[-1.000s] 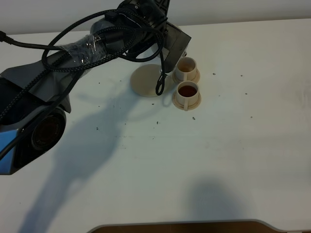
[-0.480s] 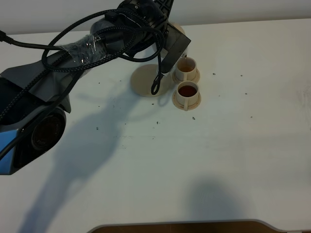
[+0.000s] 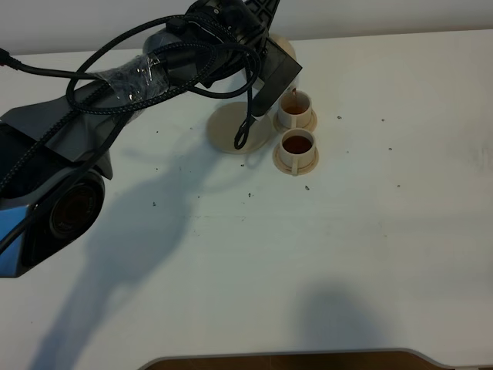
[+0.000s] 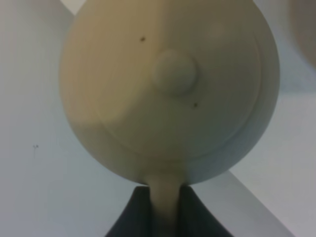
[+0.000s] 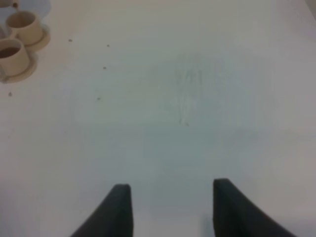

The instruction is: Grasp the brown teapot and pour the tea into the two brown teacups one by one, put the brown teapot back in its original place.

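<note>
Left jaws, clamped on its handle, tip the brown teapot (image 4: 168, 94) over the far teacup (image 3: 295, 105), thin tea stream (image 3: 293, 93) entering; near teacup (image 3: 296, 144) at its 6 o'clock holds dark tea; large saucer (image 3: 229, 127) at their 9 o'clock; right jaws wide above counter (image 5: 197, 98).

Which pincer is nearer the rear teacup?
Left. The left pincer holds the brown teapot just beside the rear teacup; the right pincer hangs over the table, far off.

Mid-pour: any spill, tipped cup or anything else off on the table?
No spill shows. The near teacup stands upright, holding tea; the far teacup stands upright, taking a thin stream from the brown teapot. Only small dark specks dot the table.
</note>
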`<state>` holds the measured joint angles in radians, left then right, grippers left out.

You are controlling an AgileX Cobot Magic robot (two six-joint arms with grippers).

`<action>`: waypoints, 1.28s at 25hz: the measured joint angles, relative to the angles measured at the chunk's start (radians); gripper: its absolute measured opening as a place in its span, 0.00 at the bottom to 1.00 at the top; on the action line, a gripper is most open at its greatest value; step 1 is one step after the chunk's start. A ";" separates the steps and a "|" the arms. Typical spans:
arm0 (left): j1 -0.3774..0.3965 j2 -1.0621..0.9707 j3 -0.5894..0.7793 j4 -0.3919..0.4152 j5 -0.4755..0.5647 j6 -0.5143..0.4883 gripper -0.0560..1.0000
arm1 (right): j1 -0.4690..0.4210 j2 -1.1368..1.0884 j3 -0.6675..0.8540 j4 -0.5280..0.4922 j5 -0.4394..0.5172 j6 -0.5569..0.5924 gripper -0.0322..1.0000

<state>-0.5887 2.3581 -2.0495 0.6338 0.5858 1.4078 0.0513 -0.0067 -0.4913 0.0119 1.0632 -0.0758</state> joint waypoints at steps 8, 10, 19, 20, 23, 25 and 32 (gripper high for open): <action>0.000 0.000 0.000 0.000 -0.001 0.043 0.15 | 0.000 0.000 0.000 0.000 0.000 0.000 0.42; 0.000 0.000 0.000 0.001 -0.003 0.056 0.15 | 0.000 0.000 0.000 0.000 0.000 0.000 0.42; 0.000 0.000 0.000 0.002 -0.011 0.058 0.15 | 0.000 0.000 0.000 0.000 0.000 0.000 0.42; 0.000 0.000 0.000 0.002 -0.014 0.059 0.15 | 0.000 0.000 0.000 0.000 0.000 0.000 0.42; 0.000 0.000 0.000 0.002 -0.030 0.059 0.15 | 0.000 0.000 0.000 0.000 0.000 0.000 0.42; 0.000 0.000 0.000 0.002 -0.044 0.059 0.15 | 0.000 0.000 0.000 0.000 0.000 0.000 0.42; 0.000 0.000 0.000 0.004 -0.047 0.062 0.15 | 0.000 0.000 0.000 0.000 0.000 0.000 0.42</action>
<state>-0.5887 2.3581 -2.0495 0.6382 0.5388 1.4701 0.0513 -0.0067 -0.4913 0.0119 1.0632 -0.0758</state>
